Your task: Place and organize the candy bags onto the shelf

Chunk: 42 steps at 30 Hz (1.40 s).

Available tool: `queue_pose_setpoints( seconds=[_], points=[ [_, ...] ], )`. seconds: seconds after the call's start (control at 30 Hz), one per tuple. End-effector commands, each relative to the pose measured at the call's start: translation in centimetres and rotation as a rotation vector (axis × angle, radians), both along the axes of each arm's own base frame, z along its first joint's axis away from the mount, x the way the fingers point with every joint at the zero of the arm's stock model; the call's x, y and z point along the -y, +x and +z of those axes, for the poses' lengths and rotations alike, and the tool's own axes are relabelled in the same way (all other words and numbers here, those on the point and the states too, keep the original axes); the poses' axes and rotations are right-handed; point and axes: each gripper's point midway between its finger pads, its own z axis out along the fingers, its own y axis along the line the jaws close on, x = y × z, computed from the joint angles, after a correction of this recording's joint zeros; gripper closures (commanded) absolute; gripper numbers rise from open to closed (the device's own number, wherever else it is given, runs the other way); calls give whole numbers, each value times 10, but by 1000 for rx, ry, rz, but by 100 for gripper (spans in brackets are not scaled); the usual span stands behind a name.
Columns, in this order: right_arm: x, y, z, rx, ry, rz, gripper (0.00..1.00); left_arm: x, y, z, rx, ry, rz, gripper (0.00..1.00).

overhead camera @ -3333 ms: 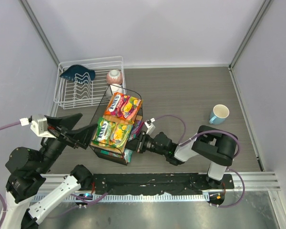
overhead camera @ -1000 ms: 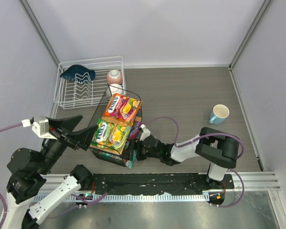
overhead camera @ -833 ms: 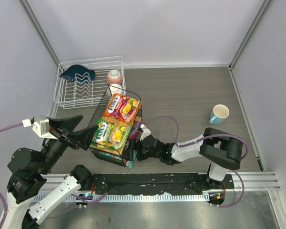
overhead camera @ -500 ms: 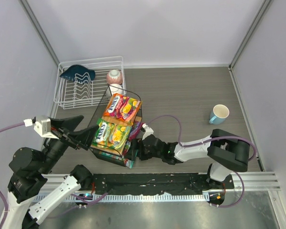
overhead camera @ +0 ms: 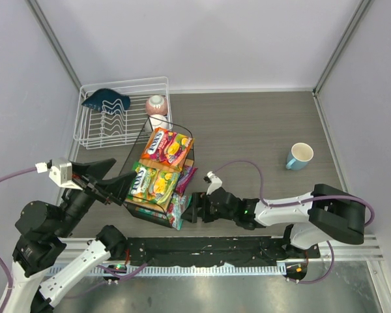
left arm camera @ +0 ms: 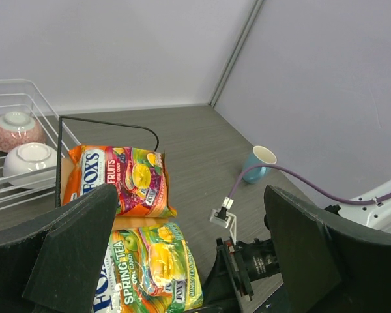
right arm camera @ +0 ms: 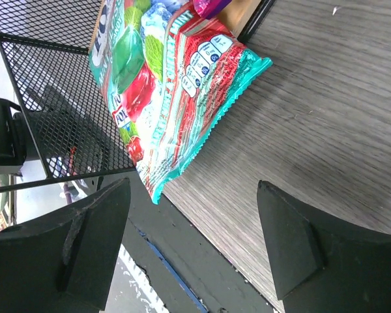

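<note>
The shelf [right arm camera: 52, 85] holds an orange bag [overhead camera: 166, 147] and a yellow-green bag [overhead camera: 153, 182] flat on top, while the teal bag [right arm camera: 176, 91] spills from its lower tier onto the bench [overhead camera: 260, 130]. The right fingers [right arm camera: 91, 241] gape empty beside it, probably to push it in; the left fingers [left arm camera: 78, 248] hover wide.

Left arm [overhead camera: 85, 257], at the left end of the black base plate [overhead camera: 215, 246]: white shell links, black round joint housings. Right arm [overhead camera: 283, 210], at the plate's right end: same build, with a white forearm link and a bulky black elbow. Left purple cable [overhead camera: 13, 175] runs from a white connector block [overhead camera: 57, 172]. Right purple cable [overhead camera: 244, 164] loops off a small white plug [overhead camera: 213, 176]. Left gripper [overhead camera: 120, 176] and right gripper [overhead camera: 184, 214] are matte black with broad wedge fingers [right arm camera: 300, 241].
</note>
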Motion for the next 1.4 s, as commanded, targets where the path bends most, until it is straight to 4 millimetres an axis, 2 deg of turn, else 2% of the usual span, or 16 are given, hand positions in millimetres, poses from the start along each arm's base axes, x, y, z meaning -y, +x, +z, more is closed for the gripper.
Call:
queue_pose_setpoints(
  seconds=[0.0, 0.03, 0.1, 0.13, 0.3, 0.33, 0.4, 0.47, 0.53, 0.63, 0.67, 0.7, 0.77, 1.0, 1.17, 1.37],
  points=[
    [7, 7, 9, 37, -13, -40, 19, -2, 0, 6, 20, -28, 7, 0],
    [10, 9, 7, 41, -33, -54, 27, -2, 0, 6, 20, -28, 6, 0],
    [14, 11, 2, 42, -78, -63, 37, -1, 0, 6, 19, -28, 2, 0],
    [15, 12, -1, 39, -90, -71, 46, -1, 0, 7, 21, -29, 2, 0],
    [23, 17, -11, 44, -141, -125, 58, -3, -1, 9, 19, -26, 10, 0],
    [24, 16, -12, 42, -144, -128, 65, -3, -1, 8, 19, -24, 11, 0],
    [23, 18, -12, 46, -144, -141, 69, -3, -1, 8, 18, -25, 10, 0],
    [22, 18, -19, 44, -172, -135, 89, -4, -1, 7, 18, -25, 12, 0],
    [18, 19, -23, 42, -192, -132, 99, -3, -1, 7, 17, -27, 12, 0],
    [6, 17, -21, 49, -202, -113, 99, -4, -1, 7, 17, -23, 14, 0],
    [5, 14, -28, 47, -230, -101, 99, -5, -1, 7, 16, -22, 19, 0],
    [-1, 16, -23, 56, -222, -107, 99, -6, -2, 8, 18, -24, 20, 0],
    [-3, 17, -28, 62, -243, -110, 99, -7, -2, 8, 18, -22, 22, 0],
    [-18, 27, -23, 85, -235, -139, 99, -5, -1, 7, 13, -21, 18, 1],
    [-33, 30, -21, 88, -225, -122, 99, -5, -2, 6, 10, -23, 14, 0],
    [-42, 30, -20, 88, -210, -105, 99, -8, -4, 6, 10, -23, 22, 0]
  ],
)
